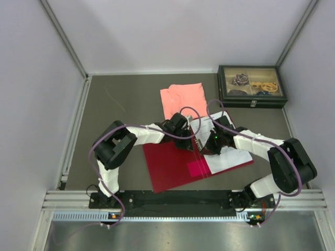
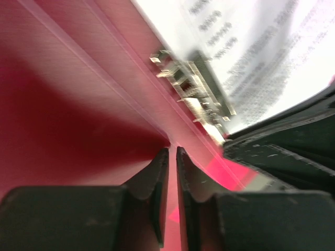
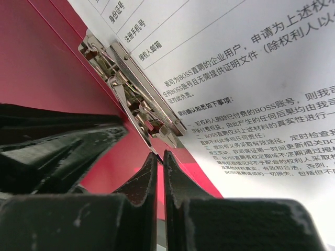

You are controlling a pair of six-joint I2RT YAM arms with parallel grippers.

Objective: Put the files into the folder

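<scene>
Status: folder lies open flat on the table, just ahead of the arm bases. The files are on its right half, left edge up against the metal clip at the spine, and the left half is bare red. So the sheets are already in; my read is we're at the securing step, not transport. Both arms converge on the spine from either side. The left gripper is low over the red inside cover, tips just short of the clip, with its 2 fingers pinched to a thin slit and nothing between them. The right gripper is shut on the end of the clip's thin metal lever, tips just beside the near end of the clip. The 2 grippers are close together, each showing in the other's wrist view. I can't tell from these views whether the clip bar is clamped on the paper edge or only lying alongside it. Next move, as I judge it: press the clip or confirm it's seated without skewing the sheets, then back 1 arm away before the other swings the left cover over, since the shared space is tight. The pink cloth and the compartment box sit at the back, out of the way.
</scene>
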